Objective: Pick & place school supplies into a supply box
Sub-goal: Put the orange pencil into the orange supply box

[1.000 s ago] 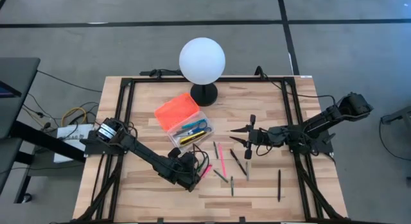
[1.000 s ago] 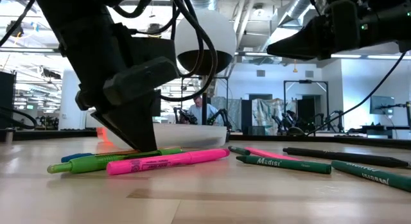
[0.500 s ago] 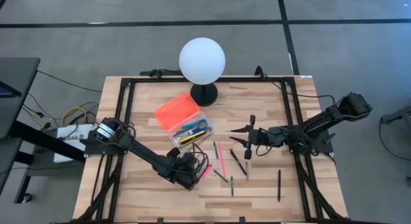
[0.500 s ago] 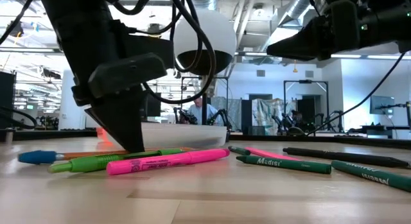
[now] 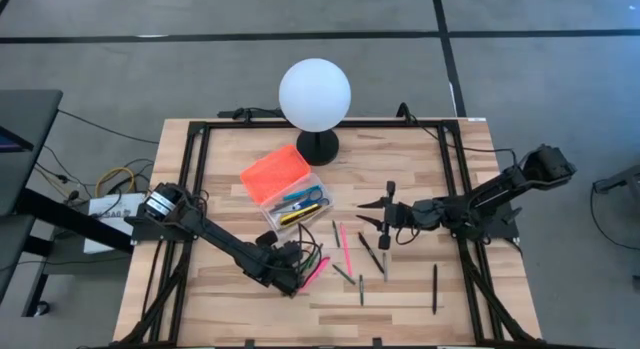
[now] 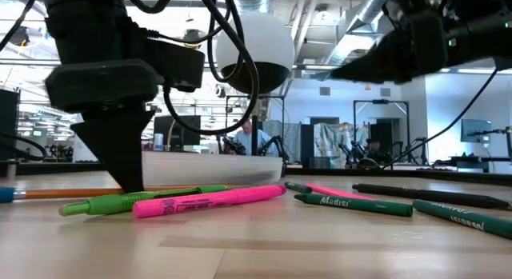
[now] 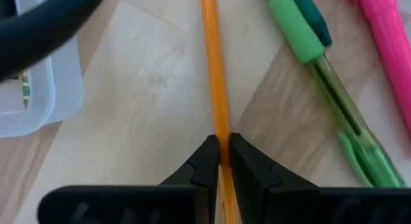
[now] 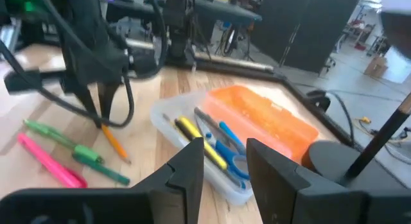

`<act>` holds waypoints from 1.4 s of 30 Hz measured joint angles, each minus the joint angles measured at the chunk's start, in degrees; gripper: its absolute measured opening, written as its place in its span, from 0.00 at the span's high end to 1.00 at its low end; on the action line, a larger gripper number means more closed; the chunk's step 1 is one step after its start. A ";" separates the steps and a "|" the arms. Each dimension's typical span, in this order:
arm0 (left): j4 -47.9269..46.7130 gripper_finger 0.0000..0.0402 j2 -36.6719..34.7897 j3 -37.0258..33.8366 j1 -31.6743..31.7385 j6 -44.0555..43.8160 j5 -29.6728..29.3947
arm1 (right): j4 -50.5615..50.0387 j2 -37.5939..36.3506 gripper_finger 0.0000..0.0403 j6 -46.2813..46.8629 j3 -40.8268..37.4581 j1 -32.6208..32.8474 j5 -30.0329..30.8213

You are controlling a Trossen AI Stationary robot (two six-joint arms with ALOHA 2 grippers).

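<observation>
An orange pencil (image 7: pixel 215 76) lies level and low over the wood, beside a green pen (image 7: pixel 324 95) and a pink highlighter (image 6: pixel 210 201). My left gripper (image 5: pixel 288 279) stands over the pencil, pointing down and shut on it. The supply box (image 5: pixel 297 206) sits open behind it, with its orange lid (image 5: pixel 274 172) laid back. Blue scissors (image 8: pixel 232 156) and a yellow pen lie inside the box. My right gripper (image 5: pixel 372 217) hangs open above the table's middle right, with nothing between its fingers. My left gripper pinches the orange pencil's shaft (image 7: pixel 221 144) between its two fingertips. The fingers (image 6: pixel 128 179) come from above, pointing down, one on each side of the pencil. The pencil stays level at table height; its long end (image 6: pixel 72 193) runs out to one side.
More pens and markers (image 5: pixel 348 251) lie scattered on the table's near middle. A black pen (image 5: pixel 434 287) lies toward the near right. A white globe lamp (image 5: pixel 315 94) stands at the far edge behind the box. A black frame rail (image 5: pixel 196 189) borders the tabletop.
My left gripper has tipped more upright, rolled a little, and shifted slightly toward the table's left edge. The orange pencil has slid the same way along the table, staying level. The green pen and pink highlighter have stayed put.
</observation>
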 joint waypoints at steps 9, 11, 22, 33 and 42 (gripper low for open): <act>-2.60 0.93 -0.20 0.17 -1.09 2.34 5.06 | 0.46 1.70 0.73 0.63 0.00 0.00 0.00; -3.03 0.93 -0.26 0.18 -1.36 3.02 5.94 | -0.60 1.92 0.73 0.61 -0.17 0.00 -0.06; -7.29 0.93 -0.29 1.22 -2.22 4.27 12.14 | -0.04 2.95 0.73 1.05 -0.09 0.00 -0.09; -8.19 0.93 -0.17 1.60 -2.42 3.99 11.56 | -0.13 2.90 0.73 1.06 -0.09 0.00 -0.08; -8.21 0.93 -0.16 1.60 -2.42 3.85 11.36 | -0.14 2.90 0.73 1.07 -0.09 0.00 -0.06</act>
